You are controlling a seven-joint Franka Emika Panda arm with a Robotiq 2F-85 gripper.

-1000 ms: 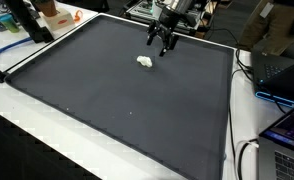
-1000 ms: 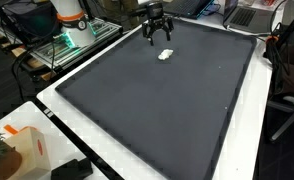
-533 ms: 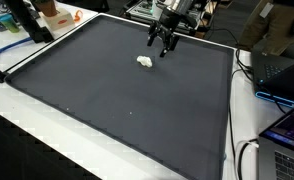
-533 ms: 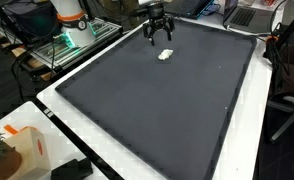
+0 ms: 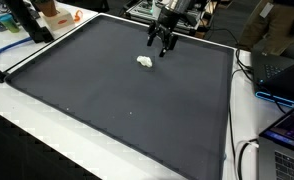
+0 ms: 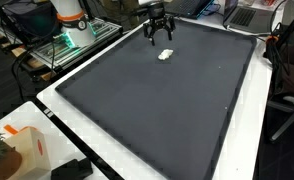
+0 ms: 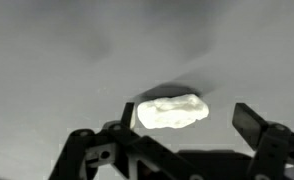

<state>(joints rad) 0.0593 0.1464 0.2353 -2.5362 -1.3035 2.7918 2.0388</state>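
Wrist view: white lump [image 7: 172, 111], dark mat [image 7: 57, 50].

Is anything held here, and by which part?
Nothing is held: the gripper is open above the dark mat, and the small white lump lies on it, clear of the fingers.

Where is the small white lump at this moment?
The white lump lies on the dark mat near its far edge in both exterior views, close beside the gripper, whose jaws stand open, not touching it.
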